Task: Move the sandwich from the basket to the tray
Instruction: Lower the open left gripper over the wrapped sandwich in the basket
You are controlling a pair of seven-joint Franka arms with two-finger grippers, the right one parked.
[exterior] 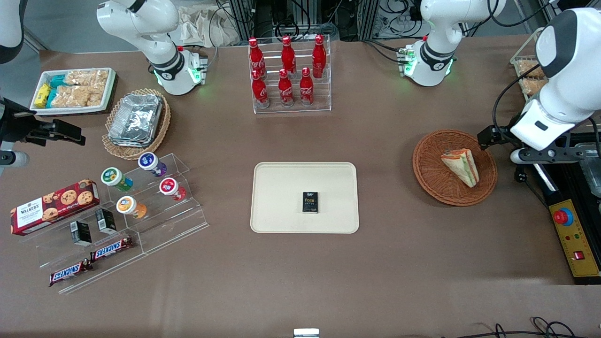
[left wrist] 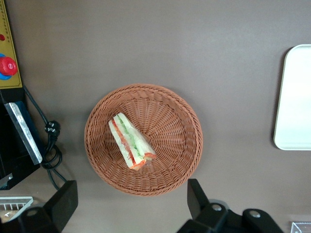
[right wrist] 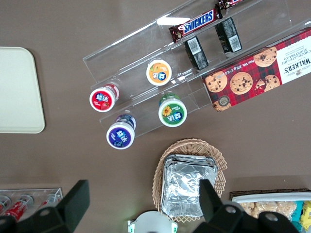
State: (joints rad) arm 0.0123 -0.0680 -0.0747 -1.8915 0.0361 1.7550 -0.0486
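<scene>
So the triangular wedge sandwich [exterior: 461, 165] with pale bread and green, red and pink filling is lying inside the round reddish-brown wicker basket [exterior: 434, 180], toward the working arm's end of the brown bench [exterior: 300, 272]. It lies on its side, not quite centred, closer to one part of the rim than the rest. Nothing is touching it.

The left arm's black two-finger gripper [left wrist: 131, 204] hangs above the basket, clearly up off it, with the jaws spread wide and empty. From the wrist camera one dark finger [left wrist: 60, 204] sits out past the basket rim and the other near its edge, so the opening looks wider than the sandwich itself.

My read is that this is the approach step, before any grasp. The next move probably calls for lining up over the wedge, turning the wrist so the jaws close across the flat bread faces and not along the long edge, then coming straight down.

The big flat cream-beige rectangular tray [exterior: 281, 188] sits mid-bench, well apart from the basket. It already has a small black box [exterior: 310, 202] near its middle, so I'd aim the drop at a bare patch beside that.
</scene>
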